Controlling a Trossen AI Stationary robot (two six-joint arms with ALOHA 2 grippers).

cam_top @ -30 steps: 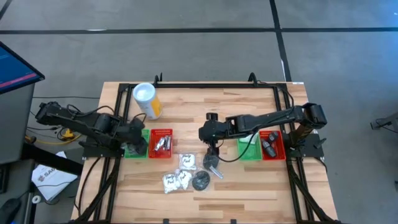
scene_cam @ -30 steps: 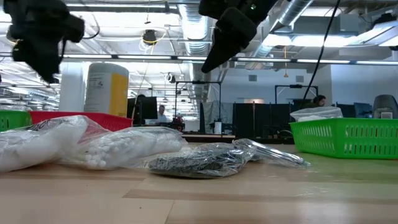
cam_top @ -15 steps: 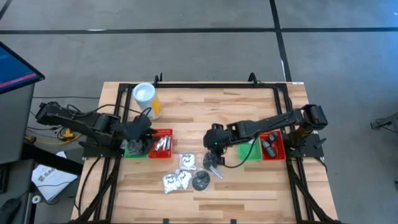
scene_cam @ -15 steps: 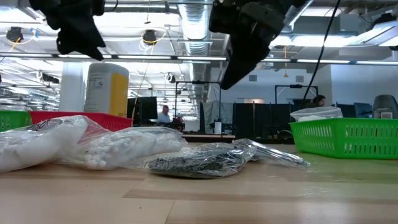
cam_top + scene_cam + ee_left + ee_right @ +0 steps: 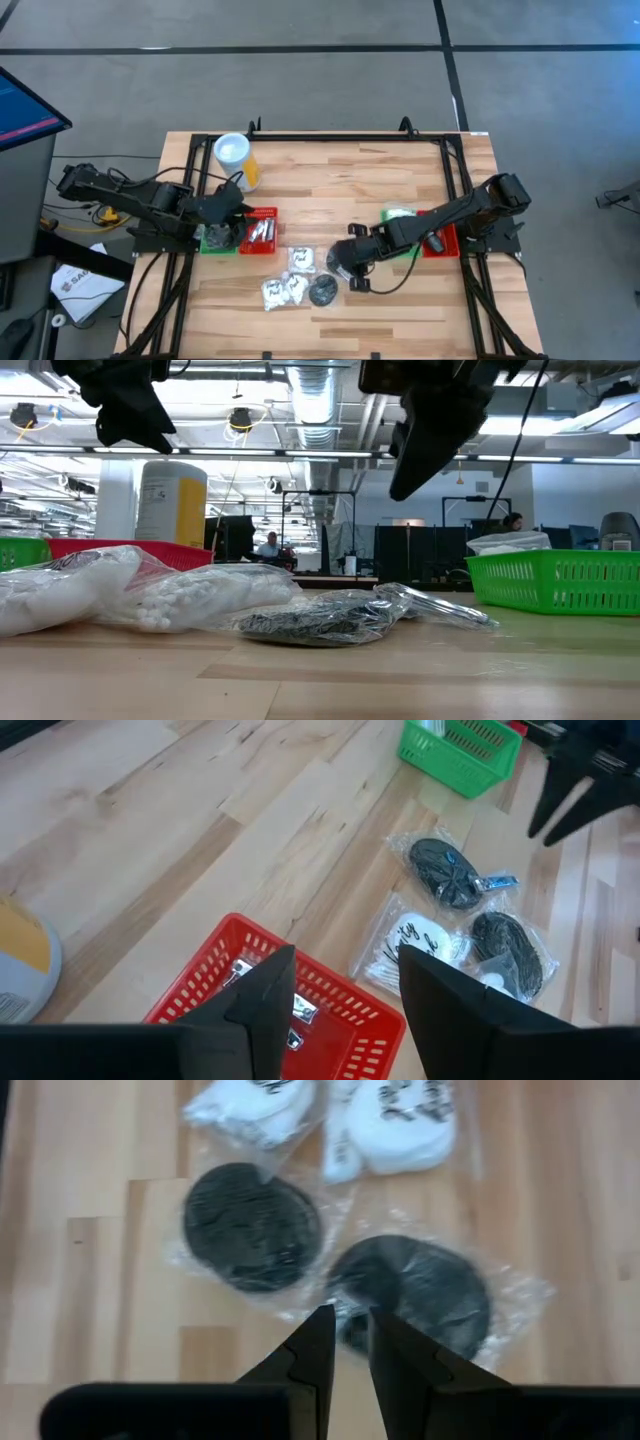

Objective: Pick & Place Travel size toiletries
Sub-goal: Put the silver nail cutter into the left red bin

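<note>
The toiletries lie near the table's near edge: white sachets [image 5: 301, 258] [image 5: 400, 1120] and two black discs in clear bags [image 5: 252, 1225] [image 5: 415, 1295], the pile resting flat on the wood [image 5: 310, 618]. My right gripper [image 5: 345, 262] [image 5: 350, 1342] hangs above the farther disc, well clear of it [image 5: 430, 440], fingers only a narrow slit apart. My left gripper [image 5: 228, 212] [image 5: 345, 985] is open, up in the air above the left red tray [image 5: 200, 1010], which holds small silvery tubes [image 5: 260, 230].
A yellow cylinder with a white top [image 5: 236, 160] stands toward the far left. A green tray [image 5: 212, 240] sits beside the left red tray. At the right, a green tray [image 5: 400, 238] and a red tray [image 5: 438, 232] with dark items. Bare wood lies at the table's middle.
My right gripper has travelled from the table's middle toward the near edge and now hangs over the black discs. My left gripper has risen and shifted toward the right, from over the green tray to the red tray's edge, then stayed. The toiletries have not moved.
</note>
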